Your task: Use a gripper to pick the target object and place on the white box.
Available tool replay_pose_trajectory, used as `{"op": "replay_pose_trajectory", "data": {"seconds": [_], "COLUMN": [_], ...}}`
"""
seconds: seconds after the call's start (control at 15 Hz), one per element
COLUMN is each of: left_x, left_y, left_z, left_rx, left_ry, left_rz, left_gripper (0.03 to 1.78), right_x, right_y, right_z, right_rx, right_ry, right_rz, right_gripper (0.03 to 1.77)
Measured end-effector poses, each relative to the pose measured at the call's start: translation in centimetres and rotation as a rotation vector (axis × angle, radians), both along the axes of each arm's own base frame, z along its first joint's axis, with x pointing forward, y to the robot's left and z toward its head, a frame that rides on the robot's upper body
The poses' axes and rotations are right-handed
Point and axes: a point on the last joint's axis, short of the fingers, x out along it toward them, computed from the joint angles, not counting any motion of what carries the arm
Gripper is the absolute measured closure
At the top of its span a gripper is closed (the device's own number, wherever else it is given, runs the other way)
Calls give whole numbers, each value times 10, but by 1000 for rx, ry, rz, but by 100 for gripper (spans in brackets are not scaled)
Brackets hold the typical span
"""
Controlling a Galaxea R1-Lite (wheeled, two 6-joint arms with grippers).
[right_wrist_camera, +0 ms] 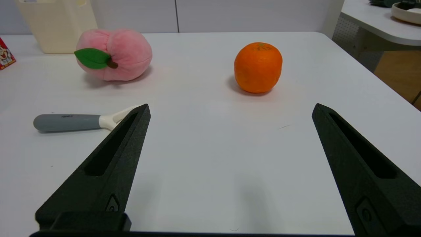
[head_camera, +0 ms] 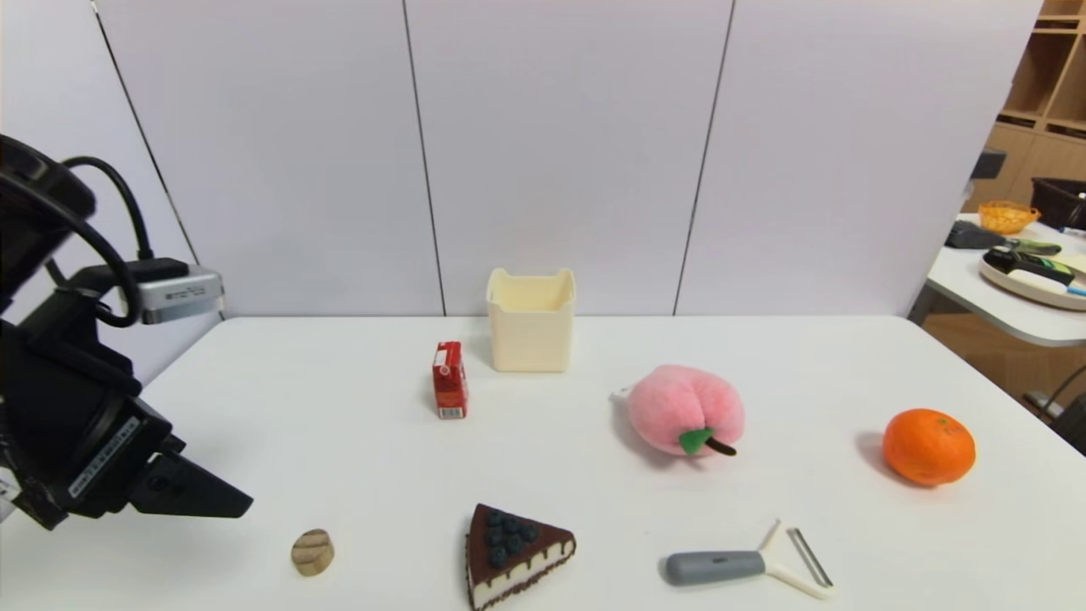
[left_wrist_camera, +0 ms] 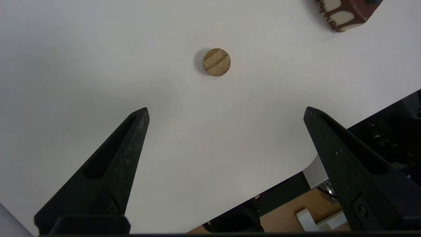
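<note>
From my right wrist camera I see the right gripper [right_wrist_camera: 230, 110] with its two black pointed fingers [right_wrist_camera: 111, 164] spread wide apart, nothing between them, over the white table [right_wrist_camera: 210, 158]. Between the fingertips and beyond them, an orange [right_wrist_camera: 258, 67] rests on the surface just right of frame centre. At the upper left lies a pink plush peach [right_wrist_camera: 115, 54] with a green leaf, and behind it, at the top left corner, the white box [right_wrist_camera: 56, 24]. A red carton [right_wrist_camera: 6, 56] pokes in at the left edge. A grey-handled peeler [right_wrist_camera: 70, 121] lies at mid-left, its white head partly hidden behind one finger
</note>
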Motion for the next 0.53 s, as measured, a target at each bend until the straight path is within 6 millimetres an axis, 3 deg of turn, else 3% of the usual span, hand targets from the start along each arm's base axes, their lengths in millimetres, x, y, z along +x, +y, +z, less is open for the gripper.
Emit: {"op": "replay_pose_trajectory", "data": {"seconds": [0.53], "left_x": [53], "left_y": [-32], "left_z": [-57], "left_rx": [164], "left_ry": [238], "left_rz": [-73], "left_gripper": [12], "right_x": [0], "right_y": [0], "right_z": [0], "right_rx": [0], "right_ry": [0], "right_rz": [0], "right_gripper": [10]}}
